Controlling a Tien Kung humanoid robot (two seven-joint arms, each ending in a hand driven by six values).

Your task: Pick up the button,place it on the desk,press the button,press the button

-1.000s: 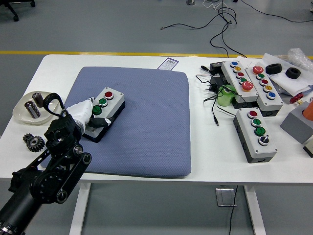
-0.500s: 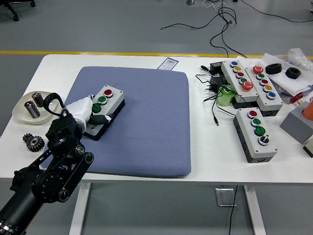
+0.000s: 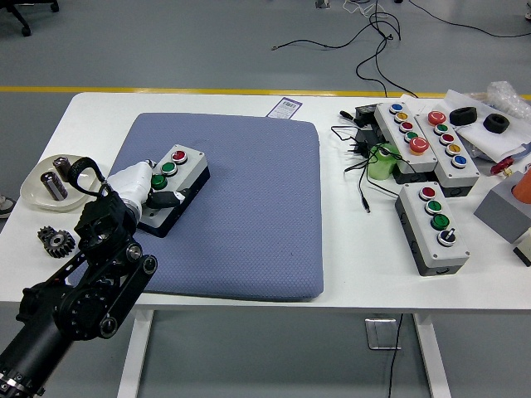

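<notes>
Left hand (image 3: 143,189) is sitting at the near-left end of the button box (image 3: 172,190), white fingers (image 3: 163,198) wrapping over its near edge and gripping it. Box is lying on the blue-grey mat (image 3: 241,207), left part, tilted diagonally, red button toward the far end, two green ones closer to the hand. Black left arm (image 3: 79,290) is coming up from the lower-left corner and covering the mat's near-left corner. Right arm is not showing.

Around it: left of the mat, a shallow beige dish (image 3: 35,192) holding small dark cylinders; nearer the desk (image 3: 357,274) edge, a dark gear (image 3: 56,240), just beside the arm. Small printed card (image 3: 285,108) lying at the mat's far edge. Right side is crowded: two long multi-button boxes (image 3: 427,143) side by side, a green object (image 3: 383,163) tangled in black cables (image 3: 358,149), a grey three-button box (image 3: 436,226) standing nearer, all well apart from the mat. Two black rings (image 3: 481,118) on white paper at the far right. Nothing is standing between the hand and the box.

Versus half a second ago: box and hand are sitting slightly further left and toward the far side, box rotating a touch; same grip. A shoe has come into view at the left edge, beside the table; everything else is unchanged.
</notes>
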